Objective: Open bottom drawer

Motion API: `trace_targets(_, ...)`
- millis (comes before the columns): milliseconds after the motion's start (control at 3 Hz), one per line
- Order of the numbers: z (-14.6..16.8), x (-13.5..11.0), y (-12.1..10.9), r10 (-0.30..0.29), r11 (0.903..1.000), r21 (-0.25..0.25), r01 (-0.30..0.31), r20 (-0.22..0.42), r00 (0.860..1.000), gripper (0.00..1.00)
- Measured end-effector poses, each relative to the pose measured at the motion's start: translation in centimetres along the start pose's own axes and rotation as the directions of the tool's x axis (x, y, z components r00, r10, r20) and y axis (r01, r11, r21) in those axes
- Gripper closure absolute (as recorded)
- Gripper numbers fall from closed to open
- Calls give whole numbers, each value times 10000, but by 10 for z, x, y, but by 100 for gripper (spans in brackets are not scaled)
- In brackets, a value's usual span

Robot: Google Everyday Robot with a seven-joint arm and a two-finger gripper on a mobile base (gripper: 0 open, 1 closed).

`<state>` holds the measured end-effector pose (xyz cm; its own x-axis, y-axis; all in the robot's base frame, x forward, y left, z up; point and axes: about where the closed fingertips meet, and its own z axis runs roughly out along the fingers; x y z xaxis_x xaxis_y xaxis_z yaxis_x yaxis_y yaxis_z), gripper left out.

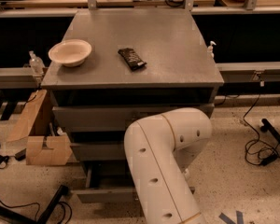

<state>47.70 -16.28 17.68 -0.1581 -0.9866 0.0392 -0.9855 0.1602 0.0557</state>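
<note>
- Camera view, nearest you: the white arm (161, 171) fills the lower middle, its elbed bent in front of the cabinet's lower right side.
- The gripper is hidden behind that arm, somewhere low before the drawers, so you cannot tell its state or whether it touches anything.
- The bottom drawer (100, 195) is the lowest, slimmest grey front, just left of the arm and partly covered by it. It stands out nearer than the fronts above, with the side of its tray showing behind the panel. Its knob is covered by the arm.
- Just above it you see the middle drawer front (98, 150), then the taller top drawer front (93, 118); both sit further back.
- To the left on the floor a cardboard box (42, 146) stands beside the cabinet; to the right, black cables (259, 146) lie on the speckled floor.
- On the cabinet top (168, 41) a pale bowl (70, 52) sits at the left, and a dark packet (132, 59) lies near the middle, well apart from it.
</note>
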Motion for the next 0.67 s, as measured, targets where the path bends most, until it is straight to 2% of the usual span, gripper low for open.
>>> trace_targets(333,-2,0,0,27,10000,-29,-27,2,10000,86)
trace_targets(667,-2,0,0,28,10000,-29,-28,2,10000,100)
